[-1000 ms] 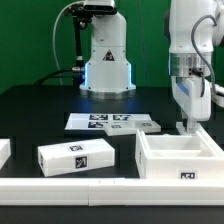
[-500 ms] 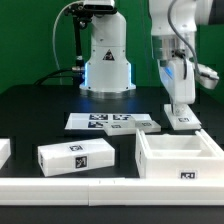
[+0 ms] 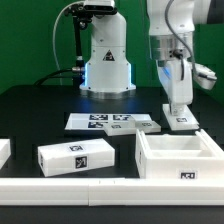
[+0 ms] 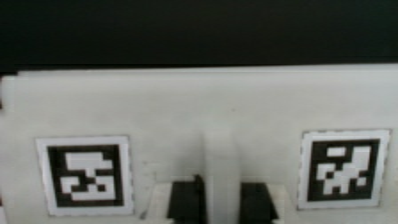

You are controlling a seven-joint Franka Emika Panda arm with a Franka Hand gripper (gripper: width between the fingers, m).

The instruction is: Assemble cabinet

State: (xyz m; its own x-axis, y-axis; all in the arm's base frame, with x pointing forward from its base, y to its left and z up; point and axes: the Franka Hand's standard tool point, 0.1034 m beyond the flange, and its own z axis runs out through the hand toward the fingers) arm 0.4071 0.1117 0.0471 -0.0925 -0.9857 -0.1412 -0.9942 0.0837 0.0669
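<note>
Black tabletop under a green backdrop, arm poised over the exterior view's right.

From the exterior view, the large hollow white plastic cabinet (image 3: 160, 168) sat on the table at the near right, opening upward. The two-finger gripper (image 3: 178, 100) hung above and behind it, jaws narrowly closed on a flat white tagged panel (image 3: 180, 118). The cabinet looked light, stiff and smooth, likely slippery; a thin wall rim seemed the best place to pinch. From the wrist view, the dark fingertips (image 4: 178, 198) appeared to pinch a raised rib of that panel between its two tags.
</note>
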